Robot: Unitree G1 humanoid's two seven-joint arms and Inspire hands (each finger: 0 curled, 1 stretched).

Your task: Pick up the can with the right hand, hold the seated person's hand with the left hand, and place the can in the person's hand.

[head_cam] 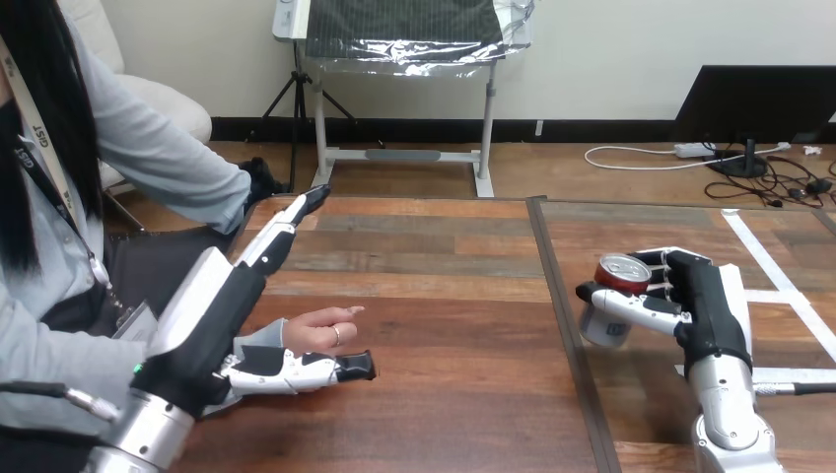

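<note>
A can [613, 296] with a red upper part and silver lid sits tilted in my right hand [706, 307] at the table's right. That hand's fingers and thumb are curled round it. I cannot tell whether the can's base touches the table. At the left, the person's hand [322, 326] rests on the table, fingers pointing right. My left hand [212, 315] is open at its wrist. Its straight fingers [281, 232] reach past towards the far edge, and its thumb [308, 369] lies along the near side. The wrist shows in its sleeve between my fingers and thumb, and nothing curls round it.
A dark seam [560, 296] runs front to back through the wooden table [444, 296], between the person's hand and the can. White tape strips [779, 281] lie on the right part, beside and behind my right hand.
</note>
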